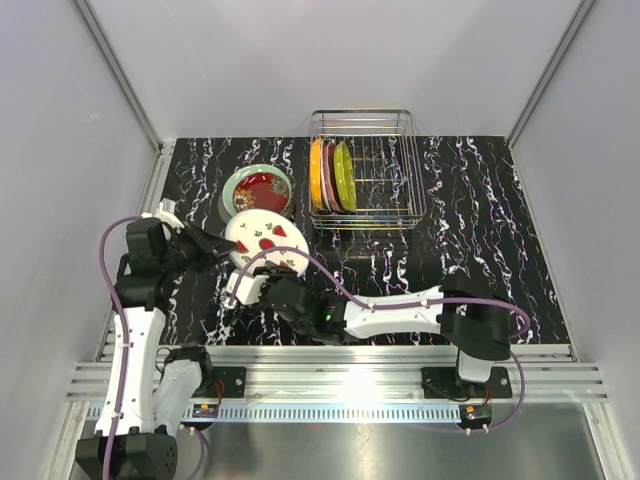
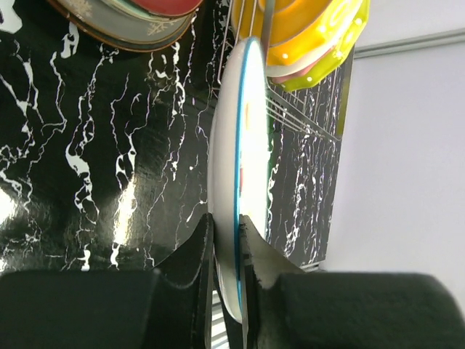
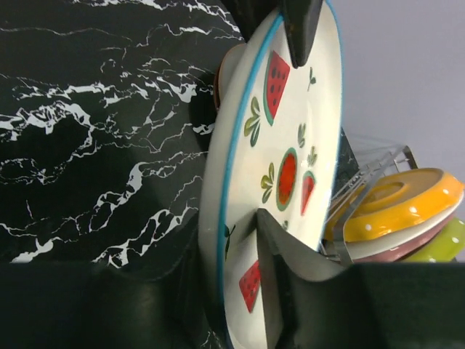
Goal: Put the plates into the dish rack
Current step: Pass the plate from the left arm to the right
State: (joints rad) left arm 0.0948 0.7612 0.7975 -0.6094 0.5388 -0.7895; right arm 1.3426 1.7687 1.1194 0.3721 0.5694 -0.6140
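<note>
A white plate with red watermelon motifs (image 1: pixel 268 238) is held off the table, left of centre. My left gripper (image 1: pixel 226 247) is shut on its left rim; in the left wrist view (image 2: pixel 227 240) the plate (image 2: pixel 243 131) stands edge-on between the fingers. My right gripper (image 1: pixel 268 290) is closing on its near rim, as the right wrist view (image 3: pixel 232 247) shows, with the plate's face (image 3: pixel 290 123) turned right. The wire dish rack (image 1: pixel 400 150) at the back holds orange (image 1: pixel 316 172), pink and yellow-green plates upright. A red floral plate (image 1: pixel 262 187) tops a stack beside it.
The stack (image 2: pixel 131 25) lies flat left of the rack, behind the held plate. The rack's right slots (image 1: pixel 385 175) hold no plates. White walls close in the black marbled table (image 1: pixel 480 230) on three sides. The right arm (image 1: pixel 400 312) stretches across the near table.
</note>
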